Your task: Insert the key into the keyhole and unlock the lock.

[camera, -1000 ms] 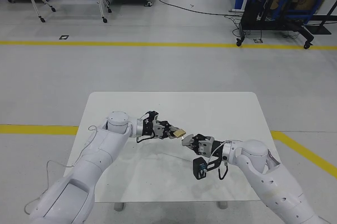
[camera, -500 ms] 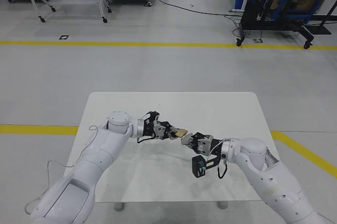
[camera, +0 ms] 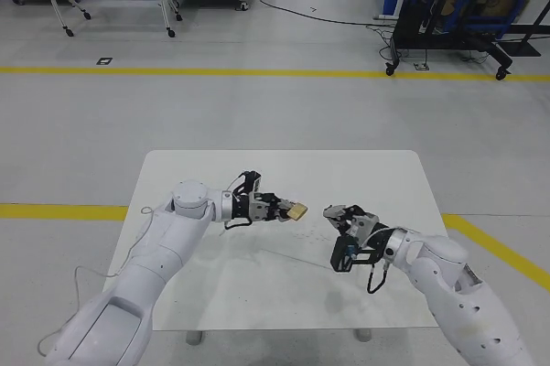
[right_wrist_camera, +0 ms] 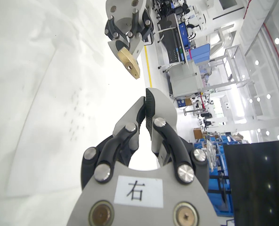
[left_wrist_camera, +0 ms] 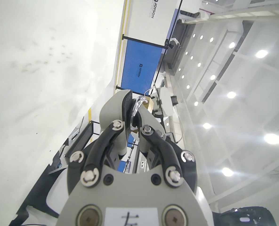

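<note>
Left end effector [camera: 279, 209] pinches the brass lock [camera: 296, 211] by its shackle above the speckled white counter [camera: 256, 293]. The lock's long axis and keyhole [right_wrist_camera: 130, 66] point at the right end effector [camera: 331, 213], which is pressed together and near but apart.

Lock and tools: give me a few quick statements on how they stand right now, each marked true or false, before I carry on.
1. The left tool grips the lock. True.
2. The lock rests on the table. False: it is held up off the table.
3. Something is stuck in the keyhole. False: in the right wrist view it is bare.
4. The right tool is shut. True.
5. The right tool touches the lock. False: there is a gap between them.
</note>
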Tool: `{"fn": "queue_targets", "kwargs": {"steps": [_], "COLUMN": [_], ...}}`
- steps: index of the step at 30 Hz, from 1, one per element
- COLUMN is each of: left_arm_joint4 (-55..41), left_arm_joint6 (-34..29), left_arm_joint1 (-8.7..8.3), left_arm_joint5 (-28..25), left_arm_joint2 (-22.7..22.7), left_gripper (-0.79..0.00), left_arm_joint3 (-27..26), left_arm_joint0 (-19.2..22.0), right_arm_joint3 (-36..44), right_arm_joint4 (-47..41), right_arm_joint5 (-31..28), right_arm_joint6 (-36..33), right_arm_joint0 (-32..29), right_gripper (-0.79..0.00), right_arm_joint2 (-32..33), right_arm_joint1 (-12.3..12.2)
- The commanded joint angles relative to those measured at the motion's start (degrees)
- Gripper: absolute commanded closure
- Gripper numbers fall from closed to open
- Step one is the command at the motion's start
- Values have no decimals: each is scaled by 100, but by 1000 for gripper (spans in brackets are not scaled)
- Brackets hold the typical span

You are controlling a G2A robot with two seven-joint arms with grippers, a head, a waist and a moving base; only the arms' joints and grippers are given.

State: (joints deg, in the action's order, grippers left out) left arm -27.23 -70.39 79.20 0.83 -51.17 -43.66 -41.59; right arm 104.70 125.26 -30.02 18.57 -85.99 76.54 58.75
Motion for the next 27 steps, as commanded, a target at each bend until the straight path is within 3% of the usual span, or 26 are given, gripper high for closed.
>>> {"fn": "queue_targets", "kwargs": {"steps": [1,6,10,22,27], "left_arm_joint4": [66,166,143,-53,-173], "left_arm_joint6": [-109,-176,-180,82,378], "left_arm_joint1": [-14,-38,-52,-62,-43], "left_arm_joint5": [-74,-62,-38,211,835], "left_arm_joint2": [12,22,-10,-125,-138], "left_gripper": [0,0,0,0,0], "left_arm_joint3": [-96,-206,-255,-272,-86], "left_arm_joint0": [-34,-86,-112,-154,-119], "right_arm_joint3": [-23,-181,-243,218,727], "right_arm_joint4": [-35,85,164,473,479], "right_arm_joint5": [-132,-410,-487,-475,-301], "right_arm_joint6": [-313,-1029,-1212,-1222,-535], "right_arm_joint0": [100,539,804,740,381], "right_gripper": [0,0,0,0,0], "right_arm_joint2": [-101,-627,-980,-1168,-918], "right_arm_joint1": [18,104,162,144,54]}}
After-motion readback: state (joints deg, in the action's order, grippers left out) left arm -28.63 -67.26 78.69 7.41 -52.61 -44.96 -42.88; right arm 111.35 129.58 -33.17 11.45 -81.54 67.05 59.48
